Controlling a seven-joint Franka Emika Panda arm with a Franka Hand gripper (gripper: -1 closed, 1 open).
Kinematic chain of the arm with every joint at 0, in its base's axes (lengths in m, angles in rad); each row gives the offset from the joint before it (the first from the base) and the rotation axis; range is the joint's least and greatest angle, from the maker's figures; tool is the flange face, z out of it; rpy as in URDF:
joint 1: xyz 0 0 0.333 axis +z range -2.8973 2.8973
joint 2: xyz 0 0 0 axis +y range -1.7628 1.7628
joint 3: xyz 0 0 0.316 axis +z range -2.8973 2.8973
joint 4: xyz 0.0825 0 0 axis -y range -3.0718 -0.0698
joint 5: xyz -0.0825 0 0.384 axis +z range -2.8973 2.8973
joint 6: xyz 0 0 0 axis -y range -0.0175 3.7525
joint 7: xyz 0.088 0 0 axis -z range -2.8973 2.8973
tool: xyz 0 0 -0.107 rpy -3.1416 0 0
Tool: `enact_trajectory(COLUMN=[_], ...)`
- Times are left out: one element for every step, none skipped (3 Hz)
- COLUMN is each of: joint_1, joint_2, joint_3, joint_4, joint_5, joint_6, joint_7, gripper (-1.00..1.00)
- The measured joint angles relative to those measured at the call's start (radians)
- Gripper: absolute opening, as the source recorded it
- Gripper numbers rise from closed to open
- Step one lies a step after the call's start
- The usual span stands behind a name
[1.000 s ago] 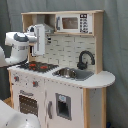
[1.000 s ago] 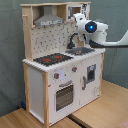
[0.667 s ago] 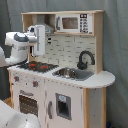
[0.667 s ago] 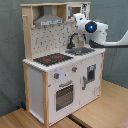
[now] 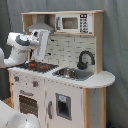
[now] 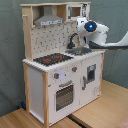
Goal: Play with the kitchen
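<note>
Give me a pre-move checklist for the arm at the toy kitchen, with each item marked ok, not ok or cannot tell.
1. Arm's end above the stovetop in the first exterior view, not touching it: ok.
2. Jaws open or shut: cannot tell.
3. Anything held: cannot tell.
4. Oven door shut: ok.
5. Black faucet upright beside the sink: ok.
6. Gap between the arm and the grey hood: cannot tell.

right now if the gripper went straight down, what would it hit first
Probably the stovetop of the kitchen: the gripper points nearly sideways just above its red rings, though depth is hard to judge.
</note>
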Motion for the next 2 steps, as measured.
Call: enact_trajectory(joint_1=[0.000,0.000], joint_2=[0.000,0.001], joint_3=[0.001,-0.001], joint_4=[-0.039,-0.064], joint_5=[0.095,0.190], joint_6=[-0.005,-0.027], joint_7=[0.002,0.002], gripper=[1.00,1.00])
